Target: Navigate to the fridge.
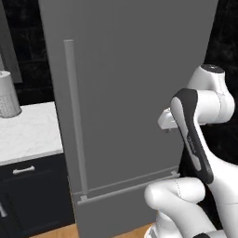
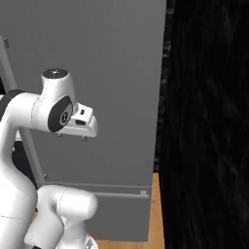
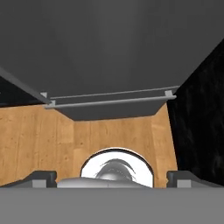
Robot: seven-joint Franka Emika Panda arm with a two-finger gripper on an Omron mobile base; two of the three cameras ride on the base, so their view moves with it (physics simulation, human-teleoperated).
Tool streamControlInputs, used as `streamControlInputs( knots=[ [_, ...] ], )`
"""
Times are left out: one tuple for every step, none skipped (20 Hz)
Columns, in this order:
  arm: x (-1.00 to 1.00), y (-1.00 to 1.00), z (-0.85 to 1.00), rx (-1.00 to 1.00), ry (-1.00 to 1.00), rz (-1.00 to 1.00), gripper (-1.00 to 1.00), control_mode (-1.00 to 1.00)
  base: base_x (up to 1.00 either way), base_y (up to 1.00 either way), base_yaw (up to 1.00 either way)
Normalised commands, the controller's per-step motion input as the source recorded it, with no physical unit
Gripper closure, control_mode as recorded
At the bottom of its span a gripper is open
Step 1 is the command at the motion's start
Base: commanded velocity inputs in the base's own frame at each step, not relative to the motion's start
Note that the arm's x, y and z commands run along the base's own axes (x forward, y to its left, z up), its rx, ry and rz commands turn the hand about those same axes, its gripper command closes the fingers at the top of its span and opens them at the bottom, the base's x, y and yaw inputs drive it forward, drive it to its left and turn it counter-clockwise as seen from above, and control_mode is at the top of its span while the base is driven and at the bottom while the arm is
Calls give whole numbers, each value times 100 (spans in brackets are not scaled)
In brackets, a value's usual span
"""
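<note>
Fridge (image 1: 135, 93): tall matte-grey front, directly ahead. Long vertical bar handle (image 1: 76, 116) near its left edge; horizontal drawer handle (image 1: 130, 187) low across it. White counter (image 1: 28, 135) to the left, over dark navy cabinets (image 1: 32, 195) with short silver handle (image 1: 23, 170). Pale ribbed canister (image 1: 8, 94) on counter. Wood floor (image 1: 56, 231) below.
</note>
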Motion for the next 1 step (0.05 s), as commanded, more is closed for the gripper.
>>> streamControlInputs(
  knots=[
    [0, 0, 0, 0, 0, 0, -100, 100, 23, 21, 0]
  ],
)
